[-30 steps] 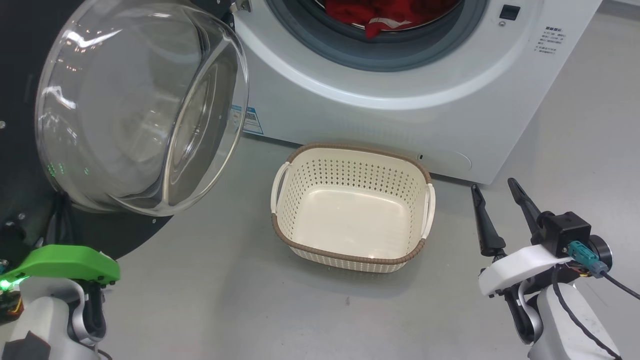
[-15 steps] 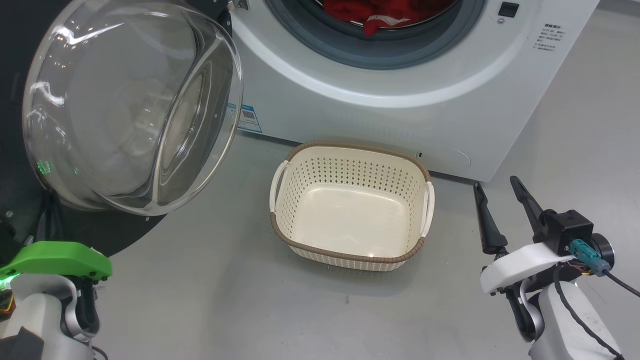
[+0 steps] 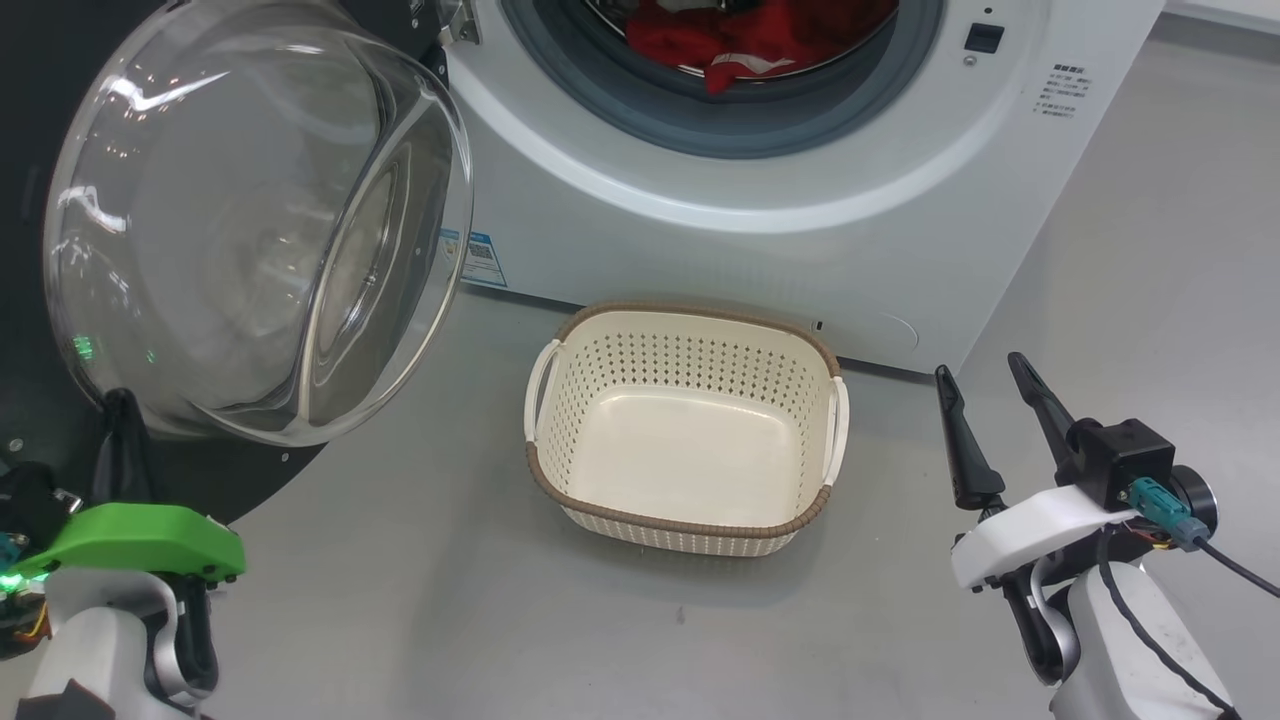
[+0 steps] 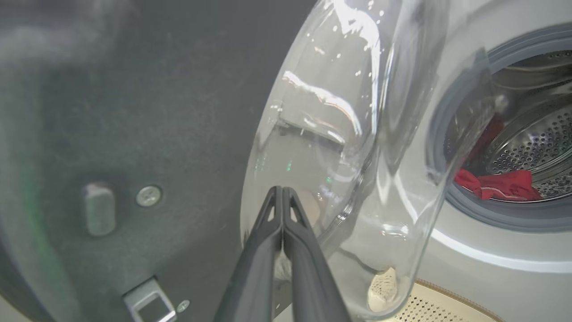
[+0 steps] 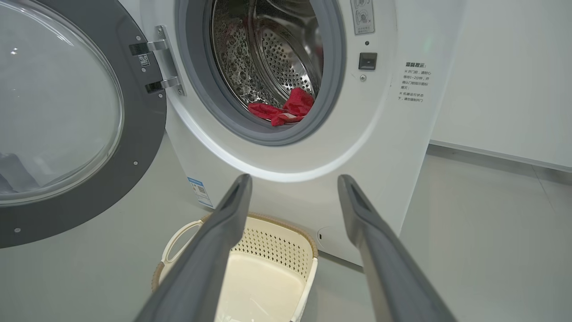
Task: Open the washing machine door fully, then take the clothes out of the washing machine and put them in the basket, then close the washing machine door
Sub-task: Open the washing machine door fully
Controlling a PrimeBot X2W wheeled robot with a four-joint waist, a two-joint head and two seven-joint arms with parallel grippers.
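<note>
Floor: plain grey, nothing fancy.
Left gripper: fingers pressed together, tips right by the door glass; contact unclear.
Right gripper: fingers wide apart, holding nothing.
Basket: empty, just left of the right gripper.
Clothes: red, inside the washer, well beyond both grippers.

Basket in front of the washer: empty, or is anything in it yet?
Empty. The basket shows a bare cream bottom in the head view; the clothes lie inside the washing machine drum.
</note>
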